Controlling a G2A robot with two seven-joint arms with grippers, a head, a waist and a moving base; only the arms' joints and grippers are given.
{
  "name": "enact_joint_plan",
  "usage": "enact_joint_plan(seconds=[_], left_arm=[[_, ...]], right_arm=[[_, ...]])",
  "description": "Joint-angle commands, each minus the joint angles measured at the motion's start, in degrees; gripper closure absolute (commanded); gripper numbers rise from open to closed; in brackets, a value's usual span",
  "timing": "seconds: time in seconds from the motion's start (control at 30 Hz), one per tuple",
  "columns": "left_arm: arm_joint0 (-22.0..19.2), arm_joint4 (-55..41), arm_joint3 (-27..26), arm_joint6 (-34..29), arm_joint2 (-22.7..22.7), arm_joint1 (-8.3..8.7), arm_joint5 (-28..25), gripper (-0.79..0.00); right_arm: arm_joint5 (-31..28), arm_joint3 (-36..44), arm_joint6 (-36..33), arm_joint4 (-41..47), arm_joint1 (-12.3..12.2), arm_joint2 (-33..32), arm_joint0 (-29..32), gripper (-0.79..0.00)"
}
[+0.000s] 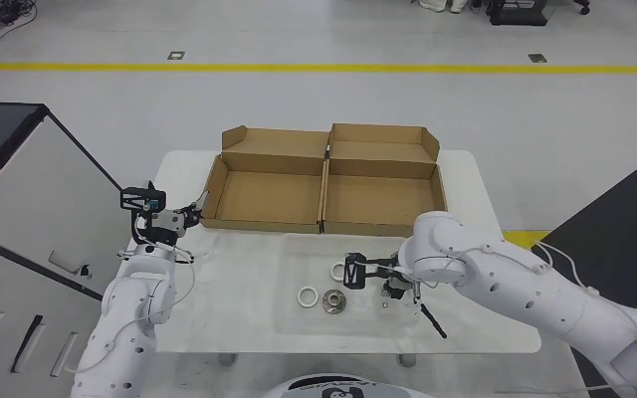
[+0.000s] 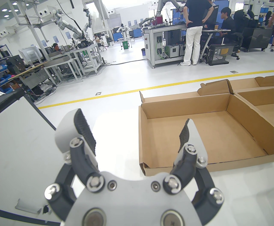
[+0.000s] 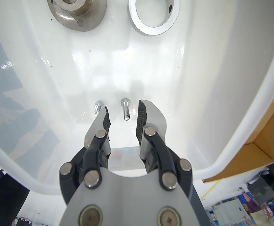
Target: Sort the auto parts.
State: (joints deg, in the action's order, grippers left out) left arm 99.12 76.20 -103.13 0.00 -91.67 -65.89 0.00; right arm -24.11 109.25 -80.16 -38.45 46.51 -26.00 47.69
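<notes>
Bolt (image 3: 126, 113) lies on the white tray (image 3: 214, 96) floor between the narrowly parted jaws of the right gripper (image 3: 123, 106), ungripped. Second bolt (image 3: 98, 106) lies just beside. Flanged hub (image 3: 77, 15) and ring (image 3: 153, 17) lie farther along the tray. Left gripper (image 2: 133, 117) is spread wide, holding nothing, beside the cardboard box (image 2: 203, 132).

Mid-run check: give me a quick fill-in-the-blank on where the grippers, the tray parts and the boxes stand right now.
1. The open right gripper has a ___ lying on the tray floor between its fingertips.
2. In the right wrist view, ___ bolts lie in the white tray.
3. The left gripper is open near the cardboard boxes and holds ___.

Missing words: bolt; two; nothing.
</notes>
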Motion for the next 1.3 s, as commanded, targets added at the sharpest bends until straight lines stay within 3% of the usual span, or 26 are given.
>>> enact_joint_plan(seconds=[0.0,0.7,0.93,1.03,1.27], left_arm=[[0.0,0.0,0.0,0.0,0.0,0.00,0.0,-0.785],[0.0,0.0,0.0,0.0,0.0,0.00,0.0,-0.785],[0.0,0.0,0.0,0.0,0.0,0.00,0.0,-0.785],[0.0,0.0,0.0,0.0,0.0,0.00,0.0,-0.785],[0.0,0.0,0.0,0.0,0.0,0.00,0.0,-0.785]], right_arm=[[0.0,-0.1,0.1,0.0,0.0,-0.1,0.1,-0.311],[-0.3,-2.6,1.5,-0.4,1.0,-0.8,0.5,-0.299],[-0.7,-3.6,1.7,-0.5,1.3,-0.9,0.7,-0.154],[-0.7,-3.7,1.6,-0.6,1.4,-0.9,0.8,0.000],[-0.9,-3.4,1.6,-0.2,1.3,-1.7,1.0,0.000]])
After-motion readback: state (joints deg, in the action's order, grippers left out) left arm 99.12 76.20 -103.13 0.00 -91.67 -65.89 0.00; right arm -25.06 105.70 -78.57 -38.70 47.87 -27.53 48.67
